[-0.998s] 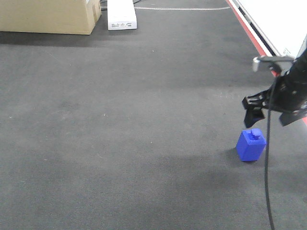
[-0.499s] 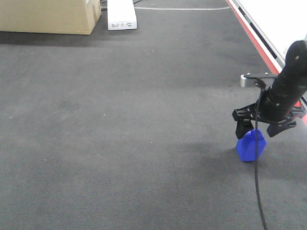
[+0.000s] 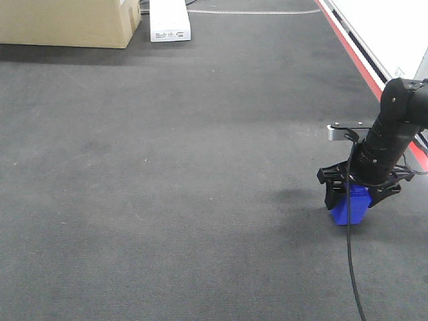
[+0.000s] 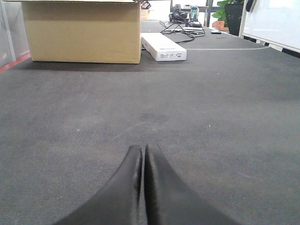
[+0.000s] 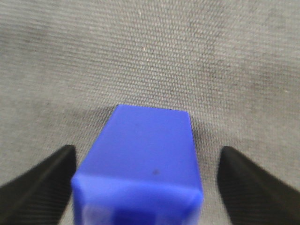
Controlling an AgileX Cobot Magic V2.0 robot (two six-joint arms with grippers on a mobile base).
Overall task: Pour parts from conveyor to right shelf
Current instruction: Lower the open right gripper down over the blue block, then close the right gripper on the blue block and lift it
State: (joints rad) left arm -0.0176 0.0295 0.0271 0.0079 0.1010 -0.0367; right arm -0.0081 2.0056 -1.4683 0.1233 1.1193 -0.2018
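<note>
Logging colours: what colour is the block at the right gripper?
The block is blue; best in right wrist view.

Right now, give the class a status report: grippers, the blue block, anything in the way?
Right gripper open, straddling the blue block. Left gripper shut, empty. Only the arm's own cable hangs nearby.

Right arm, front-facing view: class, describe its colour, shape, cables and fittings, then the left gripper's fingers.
The right arm is matte black and rounded, with a small grey bracket and a thin black cable hanging down. The right gripper is black and angular. The left gripper has smooth black tapered fingers.
</note>
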